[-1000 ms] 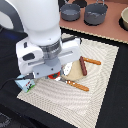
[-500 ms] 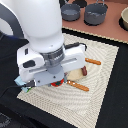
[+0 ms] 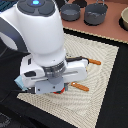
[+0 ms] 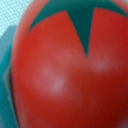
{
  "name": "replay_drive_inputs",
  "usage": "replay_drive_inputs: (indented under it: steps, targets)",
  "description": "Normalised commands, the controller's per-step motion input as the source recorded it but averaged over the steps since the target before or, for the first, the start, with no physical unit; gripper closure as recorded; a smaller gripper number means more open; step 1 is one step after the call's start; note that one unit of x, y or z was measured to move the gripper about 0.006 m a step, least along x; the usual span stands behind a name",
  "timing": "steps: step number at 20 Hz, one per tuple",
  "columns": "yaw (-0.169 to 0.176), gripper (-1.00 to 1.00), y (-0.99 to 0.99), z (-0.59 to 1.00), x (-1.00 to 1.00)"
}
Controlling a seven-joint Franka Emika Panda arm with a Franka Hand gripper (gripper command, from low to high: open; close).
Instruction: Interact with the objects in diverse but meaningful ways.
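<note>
Pincer: its jaws stand about half open, closed on the tomato; in the exterior view the arm's white body (image 3: 42,47) hides most of them, and the wrist view shows a finger pad down its left edge, beside the tomato.
Tomato: in the wrist view we see the red tomato (image 4: 67,75) filling almost the whole picture, blurred by closeness, with a dark green star-shaped top (image 4: 70,15); in the exterior view only a small red sliver (image 3: 58,92) peeks out under the grey wrist block (image 3: 50,84); the pincer holds it.
Carton: a pale blue corner (image 3: 19,83) shows just beside the wrist block, on the exterior view's left; most of it is hidden.
Cutlery: two orange handles lie on the mat on the exterior view's right of the arm, one nearer the pots (image 3: 94,62), one nearer the mat's front edge (image 3: 80,87); they lie apart.
Mat: a cream woven mat (image 3: 100,80) lies on a black surface (image 3: 117,107); the arm stands over it.
Pots: two dark grey pots, one (image 3: 70,12) beside the other (image 3: 95,14), stand beyond the mat on a brown tabletop (image 3: 112,32).
</note>
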Motion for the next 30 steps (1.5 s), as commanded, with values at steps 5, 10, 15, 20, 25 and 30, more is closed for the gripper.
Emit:
replay_drive_inputs:
  steps: [5,10,15,20,25,30]
  targets:
    - [-0.003,-1.00,-0.23,0.42,0.10]
    - [0.000,-1.00,-0.14,0.64,0.00]
    - [0.026,-1.00,-0.06,0.71,-0.04]
    - [0.081,-1.00,0.06,0.60,-0.42]
    - [0.133,-1.00,0.07,0.28,-0.69]
    - [0.147,-1.00,0.00,0.00,-0.82]
